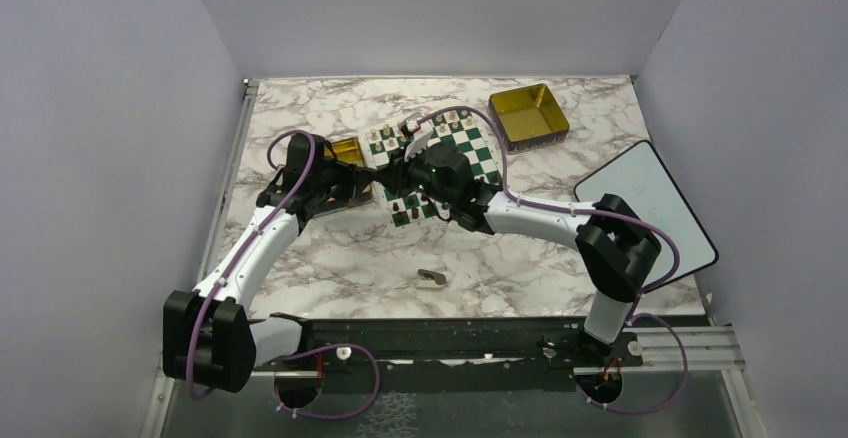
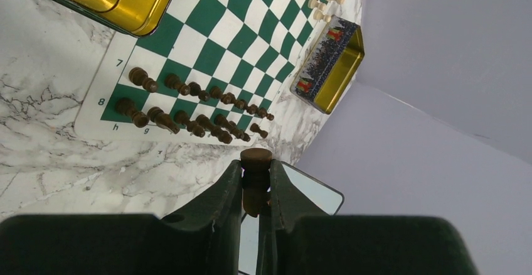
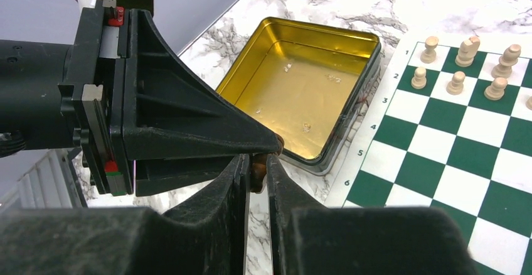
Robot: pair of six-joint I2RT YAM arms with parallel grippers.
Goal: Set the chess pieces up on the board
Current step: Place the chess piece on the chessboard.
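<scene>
The green-and-white board (image 2: 207,36) lies on the marble table, with dark chess pieces (image 2: 188,108) in two rows along its near edge. My left gripper (image 2: 256,174) is shut on one dark chess piece (image 2: 256,162), held above the table beside the board. In the right wrist view my right gripper (image 3: 255,162) meets the left gripper's fingers (image 3: 188,124) tip to tip, and its jaws are still partly open around the same brown piece (image 3: 258,169). From above, both grippers (image 1: 395,176) meet at the board's left edge (image 1: 470,148).
An open gold tin (image 3: 301,86) sits just left of the board, and a second gold tin (image 1: 528,114) stands at the back right. Cream pieces (image 3: 467,52) fill the far rows. A white tablet (image 1: 645,213) lies at the right, and a small dark object (image 1: 432,277) lies nearer the front.
</scene>
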